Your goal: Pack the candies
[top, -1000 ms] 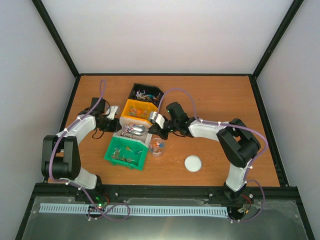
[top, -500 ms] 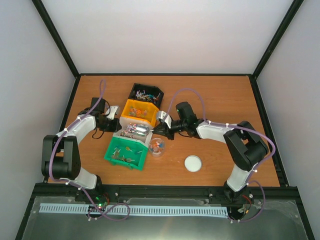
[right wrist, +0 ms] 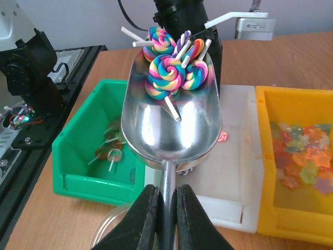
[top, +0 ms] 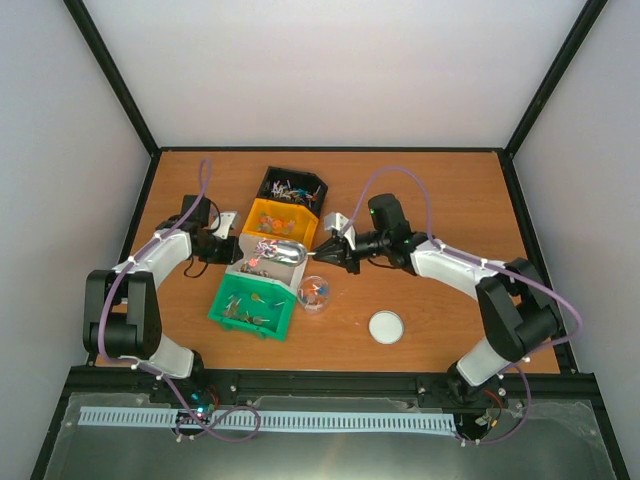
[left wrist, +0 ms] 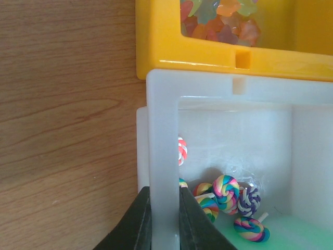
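clamped scoop [right wrist: 171,125] in right gripper [right wrist: 162,200], white bin [left wrist: 164,151] in left gripper [left wrist: 164,219]; could have spilled candies [right wrist: 171,65] heaped at top-centre on tilting

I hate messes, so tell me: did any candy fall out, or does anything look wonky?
I see no candy spilled on the table. One odd bit: the lollipops sit bunched at the far tip of the scoop, with their sticks poking over its rim, above the white bin.
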### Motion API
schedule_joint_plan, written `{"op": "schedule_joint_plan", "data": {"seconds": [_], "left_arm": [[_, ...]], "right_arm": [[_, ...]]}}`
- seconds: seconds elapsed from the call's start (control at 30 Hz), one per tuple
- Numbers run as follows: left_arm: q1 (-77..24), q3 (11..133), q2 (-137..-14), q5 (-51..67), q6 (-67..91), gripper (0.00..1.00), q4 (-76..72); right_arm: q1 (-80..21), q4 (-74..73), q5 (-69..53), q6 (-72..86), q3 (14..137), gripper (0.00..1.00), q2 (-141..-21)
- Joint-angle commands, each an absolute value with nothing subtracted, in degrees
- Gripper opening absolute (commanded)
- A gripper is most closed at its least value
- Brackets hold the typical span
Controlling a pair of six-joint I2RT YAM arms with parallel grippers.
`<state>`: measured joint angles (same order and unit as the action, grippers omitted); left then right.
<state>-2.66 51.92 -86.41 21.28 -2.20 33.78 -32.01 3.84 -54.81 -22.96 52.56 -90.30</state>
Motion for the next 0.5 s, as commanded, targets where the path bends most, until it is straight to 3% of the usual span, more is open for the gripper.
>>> {"op": "schedule_joint_plan", "data": {"seconds": [0.0,0.47], "left_arm": [[-2.79,52.38,-87.67,22.24,-4.02,0.01,33.97],[-2.74,52.47,-88.19,22.24,-4.02,0.01,33.79]], "right_arm": [[-29.36,-3.53,-57.34,-28.92,51.55,0.03,-86.58],[-21.56,-26.87,-57.29,-48.08,48.49,0.03,-78.09]]}}
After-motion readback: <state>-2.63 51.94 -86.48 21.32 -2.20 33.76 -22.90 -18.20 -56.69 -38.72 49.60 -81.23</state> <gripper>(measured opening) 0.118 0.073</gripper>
